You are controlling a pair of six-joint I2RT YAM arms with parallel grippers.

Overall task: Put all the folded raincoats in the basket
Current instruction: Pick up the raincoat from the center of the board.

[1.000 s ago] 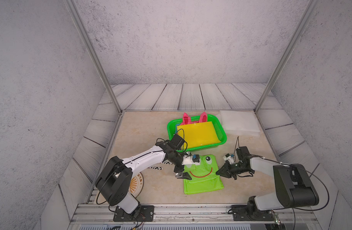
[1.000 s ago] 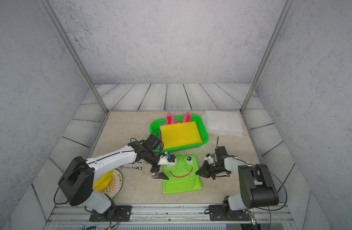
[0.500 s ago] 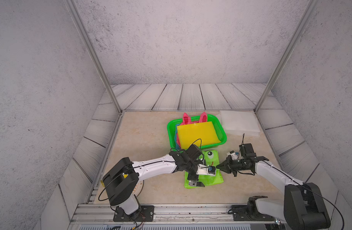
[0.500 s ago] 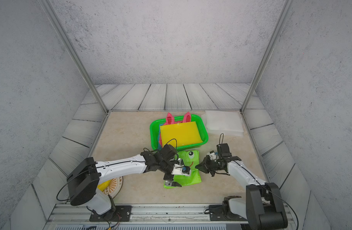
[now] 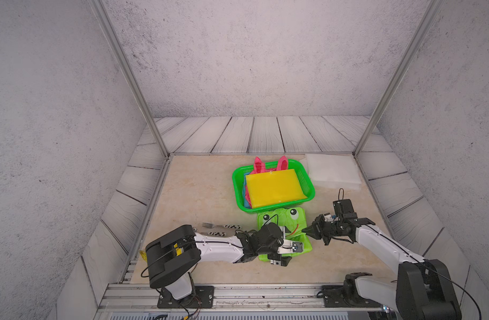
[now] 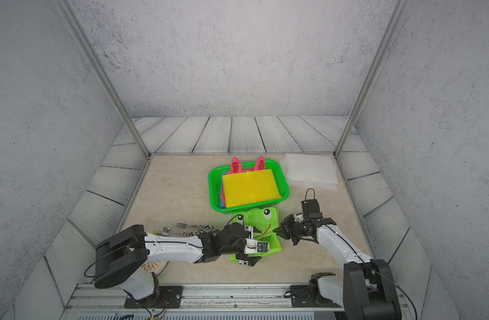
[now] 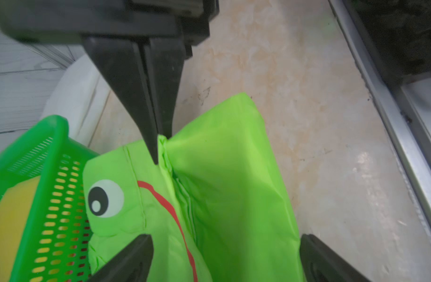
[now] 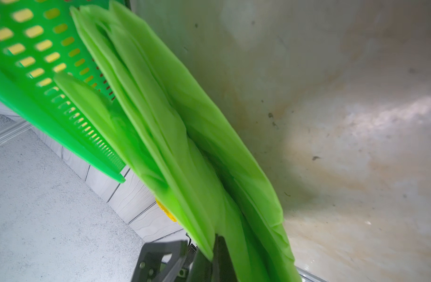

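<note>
Left wrist view: the right gripper (image 7: 160,146) has its fingers pressed together on a bunched edge of the folded raincoat (image 7: 216,195). The left gripper (image 7: 224,263) has its jaws at full spread, one finger at each side of the raincoat, gripping nothing. The raincoat lies on the table (image 7: 307,97), outside the basket (image 7: 55,127). Its frog-eye end touches the basket's perforated near wall. In both top views the pinched edge is the one toward the right arm. A yellow folded item (image 5: 275,187) fills the basket almost rim to rim. Bare table lies left of the basket and between the raincoat and the front rail (image 5: 237,288). White sheets (image 5: 331,171) lie just beside the basket's right rim.
</note>
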